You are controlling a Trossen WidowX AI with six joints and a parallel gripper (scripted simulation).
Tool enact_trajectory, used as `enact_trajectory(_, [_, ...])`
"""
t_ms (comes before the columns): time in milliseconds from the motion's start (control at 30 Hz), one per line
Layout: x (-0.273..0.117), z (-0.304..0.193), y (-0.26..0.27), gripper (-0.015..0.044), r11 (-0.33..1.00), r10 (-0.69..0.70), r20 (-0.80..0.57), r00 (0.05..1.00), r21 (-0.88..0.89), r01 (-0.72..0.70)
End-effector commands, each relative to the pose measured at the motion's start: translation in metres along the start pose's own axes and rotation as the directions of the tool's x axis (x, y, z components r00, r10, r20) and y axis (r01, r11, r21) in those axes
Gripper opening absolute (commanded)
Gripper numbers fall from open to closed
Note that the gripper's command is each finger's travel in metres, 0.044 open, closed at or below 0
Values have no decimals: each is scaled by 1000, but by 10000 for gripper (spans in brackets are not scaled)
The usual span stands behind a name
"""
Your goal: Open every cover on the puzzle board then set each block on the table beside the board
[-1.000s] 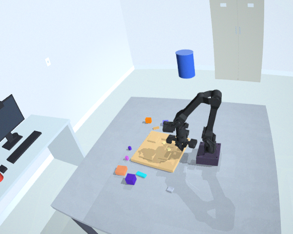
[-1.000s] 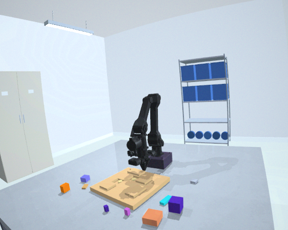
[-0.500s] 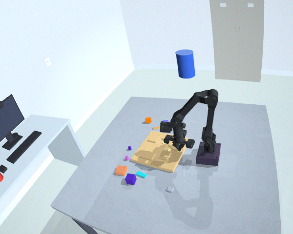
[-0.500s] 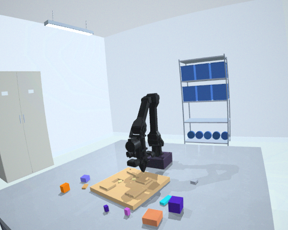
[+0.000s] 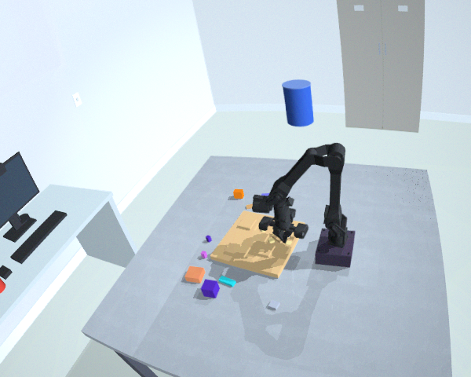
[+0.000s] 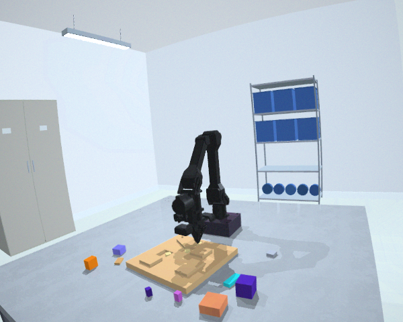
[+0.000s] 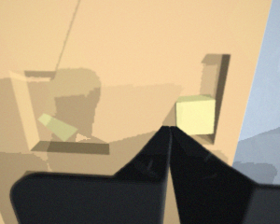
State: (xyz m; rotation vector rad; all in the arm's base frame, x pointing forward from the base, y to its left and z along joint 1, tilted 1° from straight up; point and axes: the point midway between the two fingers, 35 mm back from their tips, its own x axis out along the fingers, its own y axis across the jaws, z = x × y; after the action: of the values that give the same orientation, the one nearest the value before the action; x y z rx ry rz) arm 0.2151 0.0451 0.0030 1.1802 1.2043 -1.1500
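The wooden puzzle board [image 5: 228, 244] [image 6: 226, 249] [image 7: 135, 37] lies flat on the table. Its raised covers include one cover [image 5: 246, 224] [image 6: 150, 260] at the far-left side and another cover [image 6: 189, 268] near the front corner. A pale yellow block [image 7: 195, 115] sits in an open well at the board's right in the wrist view. Another yellow block [image 7: 58, 127] lies tilted in the wider well at left. A third yellow block [image 6: 167, 253] sits in a well. My gripper [image 5: 283, 240] [image 6: 197, 241] [image 7: 168, 133] is shut and empty, low over the board beside the right-hand block. The arm's shadow obscures some covers.
Around the board lie an orange cube [image 5: 238, 193] [image 6: 91, 263], an orange block [image 5: 195, 274] [image 6: 213, 304], a purple cube [image 5: 209, 288] [image 6: 246, 286], a cyan bar [image 5: 227, 281] [image 6: 231, 280] and several smaller pieces. The arm's dark base [image 5: 334, 255] [image 6: 224, 224] stands beside the board.
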Motion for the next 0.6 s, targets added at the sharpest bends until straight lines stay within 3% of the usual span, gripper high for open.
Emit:
enact_trajectory(0, [1,0,5,0,1000,1,1,1000,-4,-1])
enact_trajectory(567, [0,4,24,0,1000,3,1,1000,-4,-3])
